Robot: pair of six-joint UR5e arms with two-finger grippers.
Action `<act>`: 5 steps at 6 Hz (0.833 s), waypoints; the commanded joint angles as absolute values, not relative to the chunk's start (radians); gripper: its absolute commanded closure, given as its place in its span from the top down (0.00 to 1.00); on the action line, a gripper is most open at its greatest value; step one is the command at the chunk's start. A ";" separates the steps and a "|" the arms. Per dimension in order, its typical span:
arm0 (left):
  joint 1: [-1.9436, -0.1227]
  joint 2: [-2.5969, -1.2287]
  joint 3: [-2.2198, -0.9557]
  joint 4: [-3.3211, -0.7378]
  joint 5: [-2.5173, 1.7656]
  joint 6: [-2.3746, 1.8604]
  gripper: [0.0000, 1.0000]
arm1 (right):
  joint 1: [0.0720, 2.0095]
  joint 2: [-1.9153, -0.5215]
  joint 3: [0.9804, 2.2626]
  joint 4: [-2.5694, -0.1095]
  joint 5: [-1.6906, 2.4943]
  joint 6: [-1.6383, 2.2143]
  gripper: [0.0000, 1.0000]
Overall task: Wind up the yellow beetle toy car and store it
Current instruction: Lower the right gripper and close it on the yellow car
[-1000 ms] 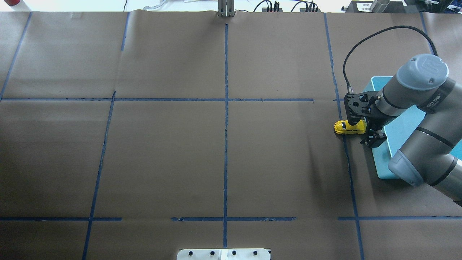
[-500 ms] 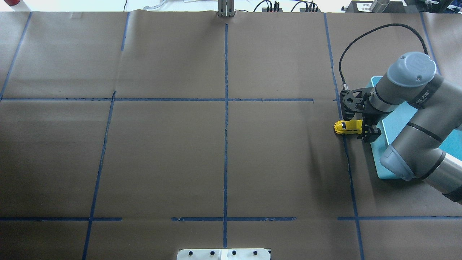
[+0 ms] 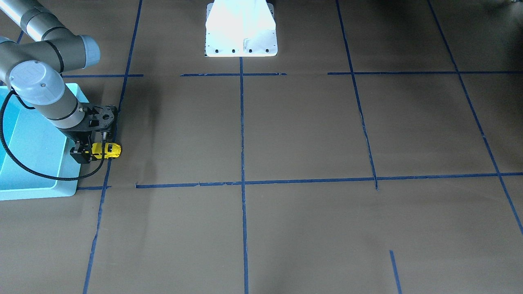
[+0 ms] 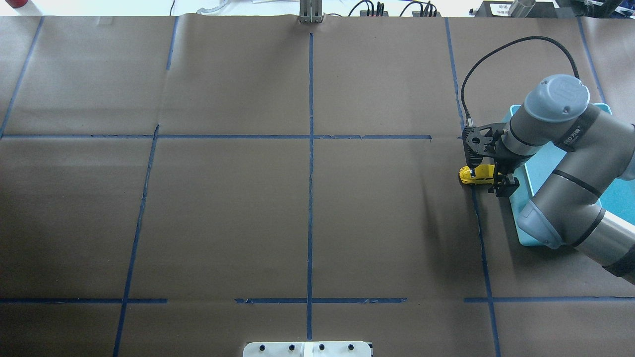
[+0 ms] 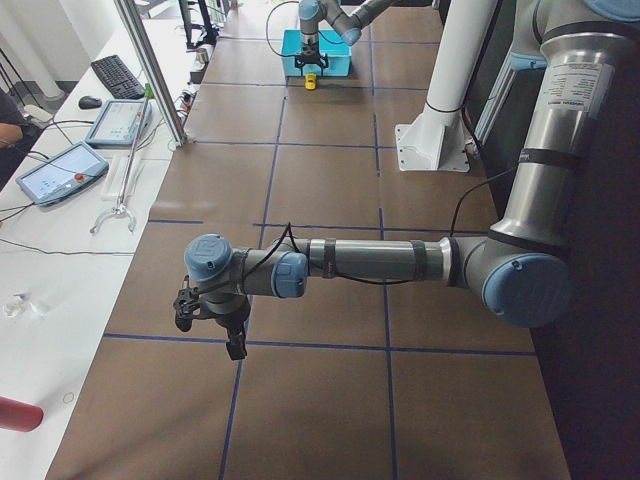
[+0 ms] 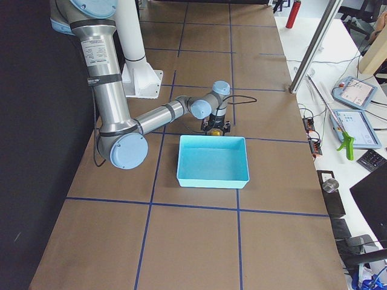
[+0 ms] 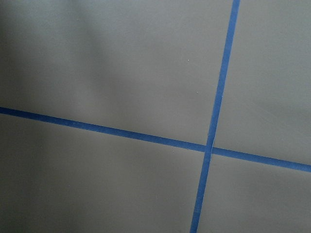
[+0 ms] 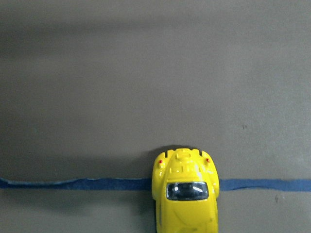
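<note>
Winding step: right gripper [image 4: 492, 175] jaws straddle the tiny yellow beetle toy car [image 4: 473, 174], grip undeterminable; next, drag it backward.

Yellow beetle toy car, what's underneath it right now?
The yellow beetle toy car sits on the brown paper, across a blue tape line that emerges on both its sides. The strip directly beneath its body is covered, and its wheels are hidden in the wrist view.

The yellow beetle toy car [image 4: 476, 174] is tiny, glossy and rounded, with a dark window and two red dots at one end. It sits upright on the bench [image 4: 387, 223] at three o'clock in the overhead view, across a blue tape line [image 8: 73, 184].
</note>
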State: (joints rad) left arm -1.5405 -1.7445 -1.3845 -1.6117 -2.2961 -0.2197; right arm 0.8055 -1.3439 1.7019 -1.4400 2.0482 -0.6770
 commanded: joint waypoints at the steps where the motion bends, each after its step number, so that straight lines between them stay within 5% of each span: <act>1: -1.543 -1.743 -1.384 -1.612 -2.298 -0.215 1.00 | 0.792 -1.338 1.681 -1.439 2.046 -0.676 1.00; 3: -1.543 -1.726 -1.387 -1.618 -2.302 -0.212 1.00 | 0.790 -1.338 1.672 -1.439 2.045 -0.678 0.91; 4: -1.543 -1.721 -1.388 -1.618 -2.304 -0.213 1.00 | 0.792 -1.347 1.660 -1.374 2.043 -0.678 0.48; 5: -1.549 -1.712 -1.390 -1.624 -2.331 -0.212 1.00 | 0.790 -1.336 1.628 -1.341 2.048 -0.681 0.18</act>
